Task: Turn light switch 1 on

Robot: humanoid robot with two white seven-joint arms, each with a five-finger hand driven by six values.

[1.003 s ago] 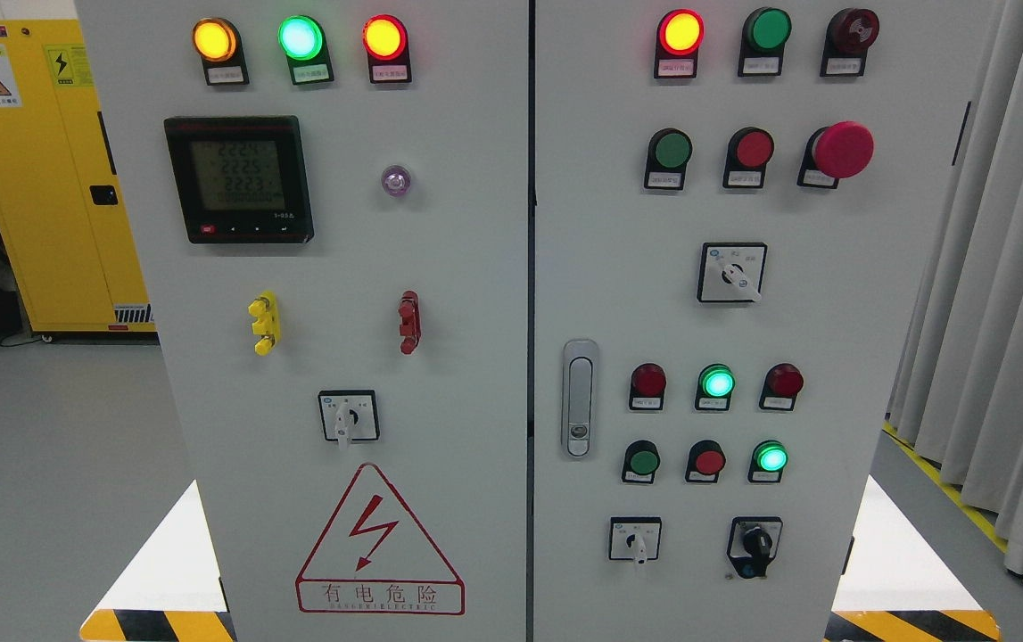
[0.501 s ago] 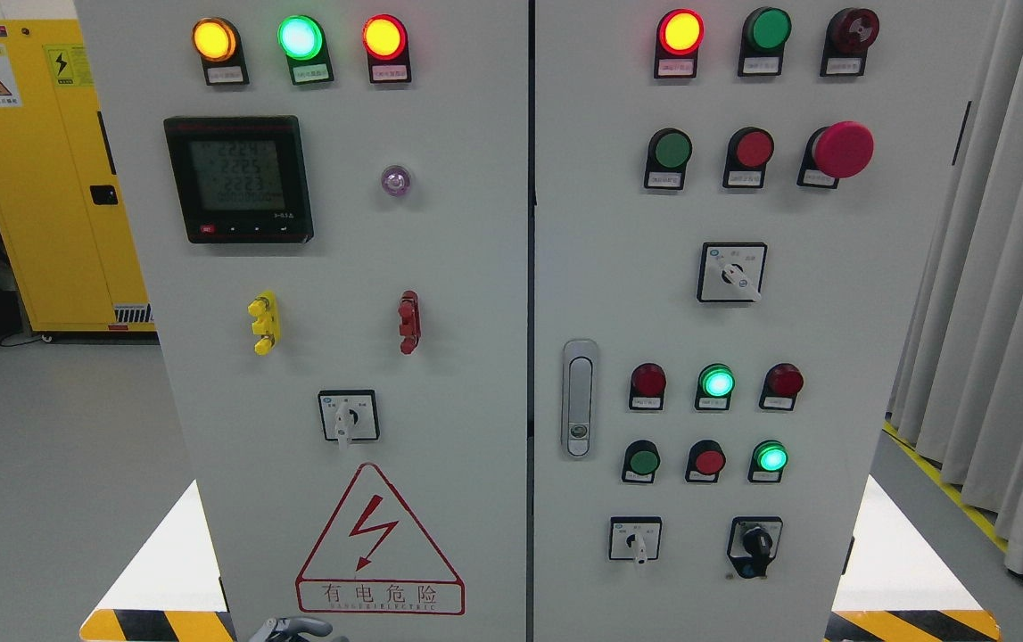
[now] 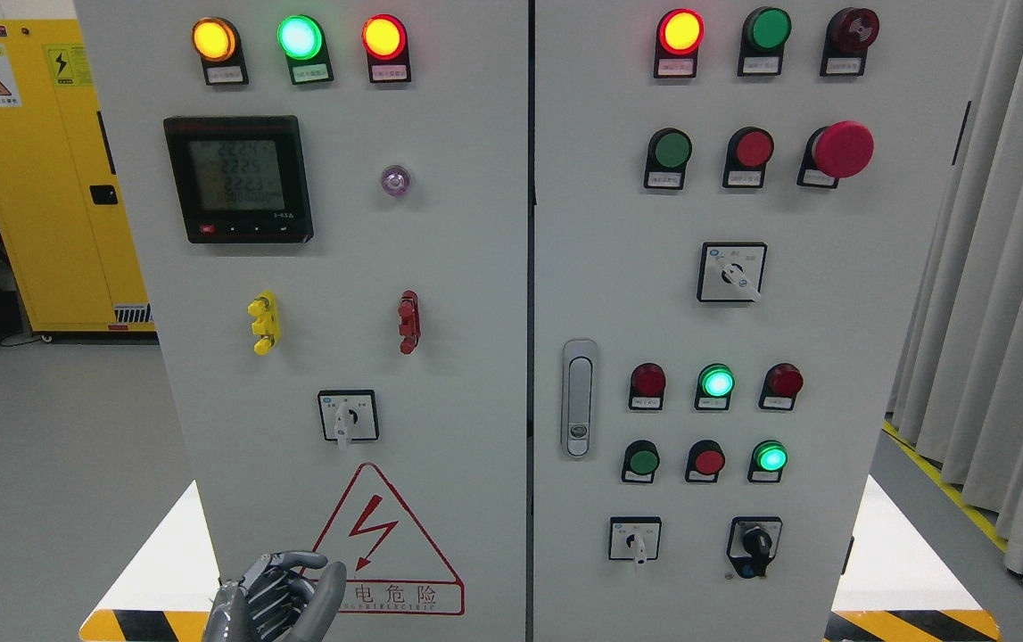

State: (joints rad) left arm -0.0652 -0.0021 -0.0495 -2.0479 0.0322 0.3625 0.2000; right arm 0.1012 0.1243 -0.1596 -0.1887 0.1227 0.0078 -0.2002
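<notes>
Grey control cabinet crowded with near-identical lamps, buttons and rotary selectors, none legibly marked "1", so the wrong one may get turned — likeliest target seems the rotary selector above the hazard triangle; left hand low, below it, fingers loosely curled, empty.

This was an industrial electrical room: a grey control cabinet, yellow safety cabinet and hazard-striped floor tape stood there.
</notes>
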